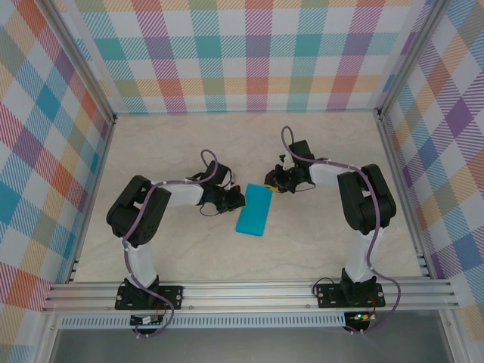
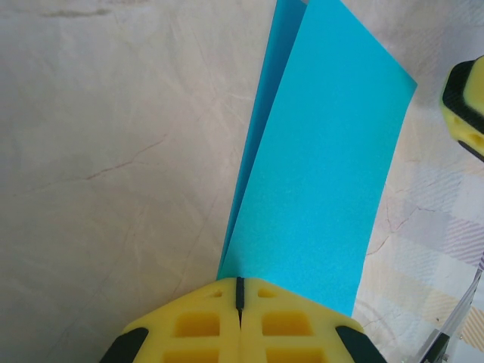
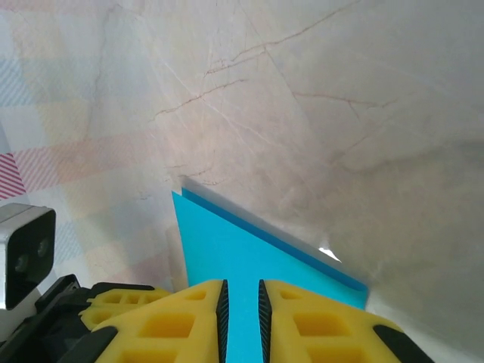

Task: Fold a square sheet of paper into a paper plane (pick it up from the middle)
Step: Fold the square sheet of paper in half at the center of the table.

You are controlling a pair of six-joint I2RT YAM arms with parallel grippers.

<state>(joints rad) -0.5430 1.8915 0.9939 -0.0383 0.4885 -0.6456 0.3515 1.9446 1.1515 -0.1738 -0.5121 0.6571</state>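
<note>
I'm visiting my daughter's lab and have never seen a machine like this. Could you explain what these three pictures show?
It is a robot with two jointed arms bolted at the near edge of a pale table. Each arm ends in a two-fingered hand. The wide picture looks down from above and behind the arms. The other two pictures come from small cameras on the wrists, so each shows its own hand, in yellow, at the bottom. On the table lies a teal-blue sheet of paper, folded in half into a long rectangle. The left hand is shut at the paper's edge; I cannot tell whether it pinches the paper. The right hand sits over the paper from the opposite side, its fingers a narrow slit apart.
</note>
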